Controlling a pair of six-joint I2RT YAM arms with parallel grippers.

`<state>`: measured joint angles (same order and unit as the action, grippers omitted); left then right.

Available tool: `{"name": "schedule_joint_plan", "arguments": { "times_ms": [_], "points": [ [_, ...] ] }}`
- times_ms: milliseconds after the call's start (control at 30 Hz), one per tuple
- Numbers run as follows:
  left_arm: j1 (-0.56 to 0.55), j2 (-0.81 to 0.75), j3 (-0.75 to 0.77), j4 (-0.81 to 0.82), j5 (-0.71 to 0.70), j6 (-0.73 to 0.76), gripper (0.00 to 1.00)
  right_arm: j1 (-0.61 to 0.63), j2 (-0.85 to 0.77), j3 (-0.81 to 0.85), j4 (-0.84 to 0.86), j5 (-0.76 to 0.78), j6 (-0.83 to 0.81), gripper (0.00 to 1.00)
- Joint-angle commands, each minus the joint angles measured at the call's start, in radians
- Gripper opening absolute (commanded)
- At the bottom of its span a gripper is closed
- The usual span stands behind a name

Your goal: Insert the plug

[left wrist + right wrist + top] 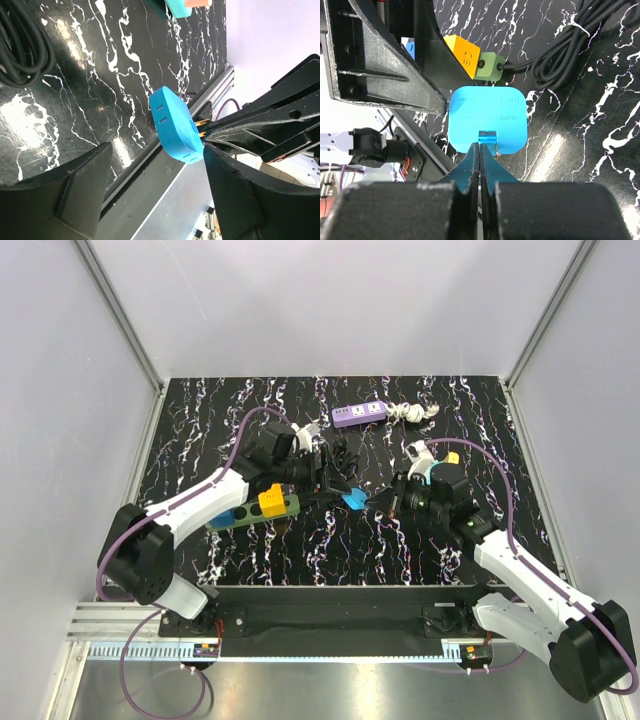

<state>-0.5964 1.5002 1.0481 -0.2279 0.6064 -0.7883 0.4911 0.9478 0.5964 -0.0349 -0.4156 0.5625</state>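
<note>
A flat blue plug (353,500) hangs just above the black marbled table between the two arms. My right gripper (480,150) is shut on the small tab and brass prongs at its near edge, and its fingers (260,127) show pinching there in the left wrist view. The blue plug (487,117) faces that camera at a slant. My left gripper (157,172) is open wide, and the blue plug (175,125) sits just beyond its tips, close to the right-hand finger. A green power strip (255,510) carrying a yellow plug (271,499) lies to the left.
A purple power strip (360,414) with a coiled white cable (415,413) lies at the back. A coiled black cable (560,55) leaves the green strip's end (487,67). The table's front rail (200,107) runs close below the plug.
</note>
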Motion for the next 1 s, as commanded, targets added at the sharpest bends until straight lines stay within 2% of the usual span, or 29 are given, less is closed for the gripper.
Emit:
{"name": "schedule_joint_plan", "arguments": {
  "times_ms": [0, 167, 300, 567, 667, 767, 800, 867, 933, 967],
  "points": [
    [0.001, -0.023, 0.015, 0.044, 0.047, -0.034, 0.76, 0.012, -0.017, 0.026, 0.026, -0.049, -0.050, 0.00],
    [0.001, -0.008, -0.009, 0.128, 0.121, -0.121, 0.75, 0.024, -0.027, 0.017, 0.059, -0.095, -0.096, 0.00],
    [-0.005, -0.005, -0.046, 0.215, 0.173, -0.183, 0.71, 0.035, -0.050, 0.019, 0.052, -0.075, -0.134, 0.00],
    [-0.023, -0.018, -0.151, 0.283, 0.193, -0.239, 0.72, 0.040, -0.073, -0.010, 0.078, -0.077, -0.145, 0.00],
    [-0.025, -0.018, -0.187, 0.389, 0.220, -0.308, 0.70, 0.043, -0.075, -0.020, 0.086, -0.078, -0.148, 0.00],
    [-0.026, -0.012, -0.220, 0.527, 0.245, -0.394, 0.62, 0.046, -0.073, -0.024, 0.092, -0.091, -0.151, 0.00],
    [-0.026, -0.006, -0.226, 0.580, 0.256, -0.410, 0.52, 0.047, -0.076, -0.026, 0.090, -0.092, -0.151, 0.00],
    [-0.026, -0.005, -0.240, 0.622, 0.262, -0.443, 0.40, 0.047, -0.083, -0.032, 0.089, -0.092, -0.151, 0.00],
    [-0.026, -0.003, -0.244, 0.639, 0.266, -0.447, 0.22, 0.047, -0.093, -0.041, 0.084, -0.088, -0.151, 0.00],
    [-0.026, -0.005, -0.246, 0.642, 0.265, -0.448, 0.17, 0.049, -0.096, -0.046, 0.082, -0.084, -0.145, 0.00]
  ]
}}
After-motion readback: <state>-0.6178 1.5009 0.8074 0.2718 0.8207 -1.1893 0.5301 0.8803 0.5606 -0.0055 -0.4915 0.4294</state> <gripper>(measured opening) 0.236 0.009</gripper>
